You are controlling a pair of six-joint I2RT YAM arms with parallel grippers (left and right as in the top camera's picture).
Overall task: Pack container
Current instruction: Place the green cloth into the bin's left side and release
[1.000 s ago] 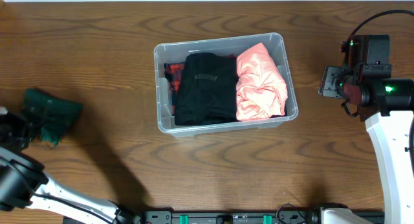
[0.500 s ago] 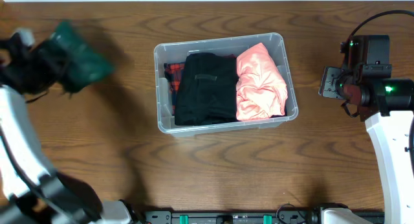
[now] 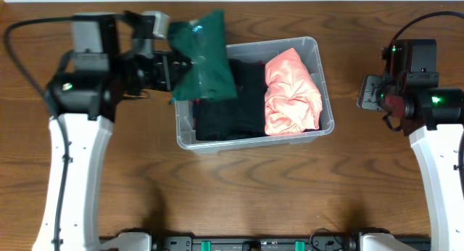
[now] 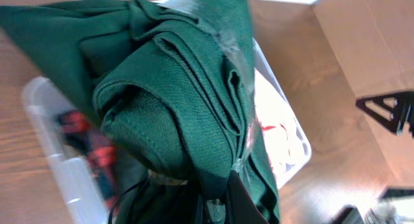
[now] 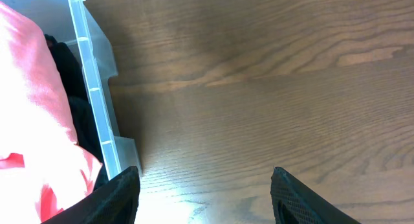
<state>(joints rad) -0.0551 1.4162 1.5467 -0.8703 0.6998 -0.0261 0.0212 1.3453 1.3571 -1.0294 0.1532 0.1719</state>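
The clear plastic container (image 3: 325, 106) stands at the table's middle, holding a folded black garment (image 3: 243, 99), a pink garment (image 3: 291, 91) on its right side and a red plaid piece at its left wall. My left gripper (image 3: 176, 68) is shut on a folded dark green garment (image 3: 203, 56) and holds it above the container's left end. The left wrist view shows the green garment (image 4: 174, 94) filling the frame over the container (image 4: 52, 159). My right gripper (image 3: 371, 91) is open and empty, right of the container; its wrist view shows the container's wall (image 5: 94, 94).
The wooden table (image 3: 239, 200) extends around the container. In the left wrist view a cardboard surface (image 4: 369, 49) lies beyond the table's right side.
My left arm has swung from the table's far left to the right, lifting the green garment until it hangs over the container's left end. The right arm has not moved.
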